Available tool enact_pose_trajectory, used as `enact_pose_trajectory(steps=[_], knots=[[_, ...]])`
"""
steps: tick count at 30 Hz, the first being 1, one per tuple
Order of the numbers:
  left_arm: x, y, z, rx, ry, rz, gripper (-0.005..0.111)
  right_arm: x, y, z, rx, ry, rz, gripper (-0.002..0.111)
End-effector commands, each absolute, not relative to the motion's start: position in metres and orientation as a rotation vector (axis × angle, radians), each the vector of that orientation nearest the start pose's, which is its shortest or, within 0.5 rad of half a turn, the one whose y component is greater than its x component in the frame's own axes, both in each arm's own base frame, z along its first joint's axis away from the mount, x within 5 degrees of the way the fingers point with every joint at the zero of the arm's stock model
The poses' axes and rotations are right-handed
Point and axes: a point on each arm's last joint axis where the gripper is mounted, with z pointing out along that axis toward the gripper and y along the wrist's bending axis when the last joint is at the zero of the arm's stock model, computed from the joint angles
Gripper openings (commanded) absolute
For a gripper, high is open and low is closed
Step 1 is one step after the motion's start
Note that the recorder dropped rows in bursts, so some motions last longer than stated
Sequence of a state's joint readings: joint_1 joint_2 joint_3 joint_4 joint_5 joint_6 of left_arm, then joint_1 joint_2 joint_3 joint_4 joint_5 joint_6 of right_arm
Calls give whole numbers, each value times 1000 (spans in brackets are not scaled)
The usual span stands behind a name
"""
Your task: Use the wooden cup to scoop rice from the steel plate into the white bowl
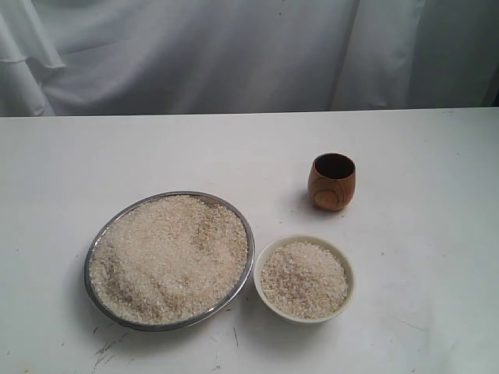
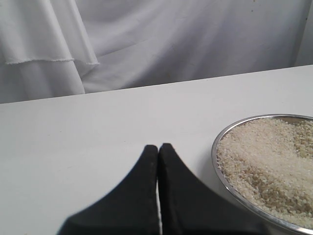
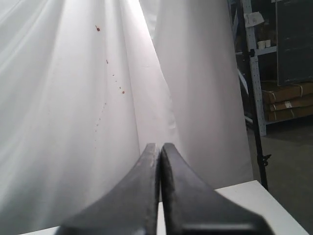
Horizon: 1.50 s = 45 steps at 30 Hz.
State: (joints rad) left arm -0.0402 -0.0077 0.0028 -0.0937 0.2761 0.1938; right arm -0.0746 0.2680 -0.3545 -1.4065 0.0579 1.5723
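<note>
The steel plate (image 1: 245, 248) sits at the front left of the white table, heaped with rice (image 1: 168, 257). Right beside it stands the white bowl (image 1: 269, 253), holding more rice (image 1: 304, 279). Behind the bowl the wooden cup (image 1: 331, 181) stands upright and empty. Neither arm shows in the exterior view. My left gripper (image 2: 158, 147) is shut with nothing in it, hovering over bare table beside the steel plate (image 2: 222, 183) and its rice (image 2: 269, 164). My right gripper (image 3: 159, 146) is shut and empty, pointing at the curtain past the table's edge.
A white curtain (image 1: 234, 54) hangs behind the table. In the right wrist view, metal shelving with cardboard boxes (image 3: 286, 98) stands beyond the table corner (image 3: 254, 198).
</note>
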Motion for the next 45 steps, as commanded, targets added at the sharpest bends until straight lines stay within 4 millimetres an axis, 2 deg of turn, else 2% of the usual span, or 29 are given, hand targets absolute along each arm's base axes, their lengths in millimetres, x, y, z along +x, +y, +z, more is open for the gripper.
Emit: enact_pose_trajectory(steps=[1, 4, 12, 15, 19, 21, 26, 30, 45], knots=[[55, -5, 189, 149, 1742, 19, 0, 67, -9, 306, 214, 1391, 48, 0], [55, -5, 189, 149, 1742, 19, 0, 69, -8, 293, 231, 1430, 86, 0], [55, -5, 189, 146, 1742, 17, 0, 67, -5, 264, 160, 1510, 43, 0], [55, -5, 189, 148, 1742, 18, 0, 70, -5, 233, 173, 1627, 46, 0], [55, -5, 189, 148, 1742, 18, 0, 70, -5, 205, 201, 1702, 63, 0], [55, -5, 189, 148, 1742, 18, 0, 68, -5, 196, 202, 1702, 63, 0], [55, -5, 189, 145, 1742, 17, 0, 55, -3, 191, 116, 1719, -1, 0], [55, -5, 189, 145, 1742, 17, 0, 53, -3, 182, 107, 1830, -9, 0], [55, -5, 189, 148, 1742, 19, 0, 53, -3, 182, 97, 1828, -25, 0]])
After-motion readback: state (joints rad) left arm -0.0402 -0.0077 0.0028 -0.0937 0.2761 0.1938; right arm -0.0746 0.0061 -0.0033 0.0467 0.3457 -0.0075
